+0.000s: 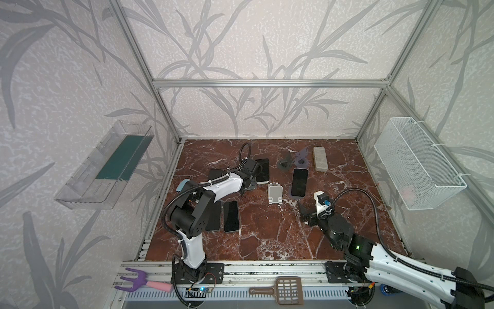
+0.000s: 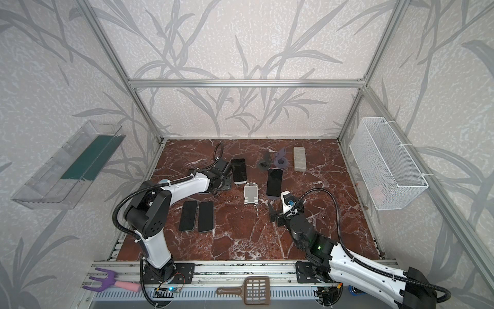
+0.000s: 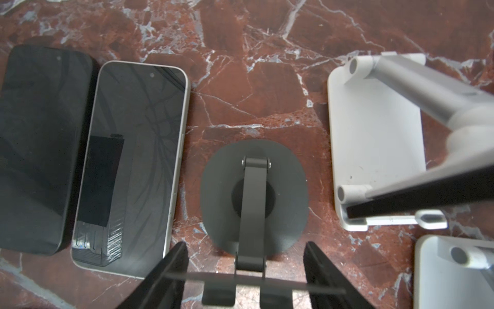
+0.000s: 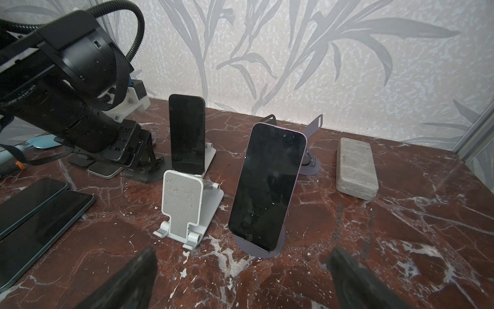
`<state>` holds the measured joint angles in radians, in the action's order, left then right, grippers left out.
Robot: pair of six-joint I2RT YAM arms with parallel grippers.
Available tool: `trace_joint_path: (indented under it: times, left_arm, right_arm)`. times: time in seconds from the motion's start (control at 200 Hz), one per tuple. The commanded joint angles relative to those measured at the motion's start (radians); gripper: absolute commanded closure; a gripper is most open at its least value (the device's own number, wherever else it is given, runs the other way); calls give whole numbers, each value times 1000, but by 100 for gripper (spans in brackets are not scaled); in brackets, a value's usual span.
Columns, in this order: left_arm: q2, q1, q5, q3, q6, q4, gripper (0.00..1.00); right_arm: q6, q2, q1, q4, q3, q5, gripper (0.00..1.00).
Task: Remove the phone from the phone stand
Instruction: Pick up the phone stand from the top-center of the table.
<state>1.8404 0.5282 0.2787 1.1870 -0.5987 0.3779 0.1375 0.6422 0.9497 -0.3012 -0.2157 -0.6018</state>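
The red-brown marble-look tabletop [image 4: 401,227] is smooth and glossy, the lilac-rimmed phone [image 4: 267,187] has a glossy black glass face, the white plastic folding stand [image 4: 213,199] bears a dimpled grey pad [image 4: 181,203], the dark grey round-based stand [image 3: 219,192] looks matt, and the far grey block [image 4: 357,168] rough as stone.

Worktop [image 4: 374,240] is rocking reddish-brown marble with white veins, the phone [image 4: 267,187] is showing a black screen and lilac rim, its stand [image 4: 267,254] is looking purple, wallpaper [image 4: 320,67] is wearing grey leaves on off-white.
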Motion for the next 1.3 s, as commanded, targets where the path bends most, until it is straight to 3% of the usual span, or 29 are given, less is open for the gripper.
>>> trace_joint_path:
  times: [0.0, 0.255, 0.64, 0.795, 0.97, 1.14, 1.295]
  left_arm:
    - [-7, -2, 25, -16, -32, -17, 32]
    - [24, -2, -5, 2, -1, -50, 32]
    - [-48, 0, 77, -42, 32, -23, 50]
    - [-162, 23, 59, -96, 50, -30, 52]
    - [-384, 77, 46, -146, 92, -5, 52]
    - [-580, 123, 59, -145, 94, 60, 53]
    - [-652, 226, 69, -94, 105, 103, 54]
  right_arm:
    - [-2, 3, -3, -18, -28, -6, 1]
    - [-4, -5, -3, -11, -29, -14, 1]
    - [-3, -7, -3, -11, -28, -10, 1]
    - [-16, -17, -3, -9, -28, -26, 1]
    - [29, -100, -23, 33, -25, -76, 1]
    - [91, -158, -115, 209, -163, -10, 1]
    - [238, -143, -297, 374, -318, 172, 1]
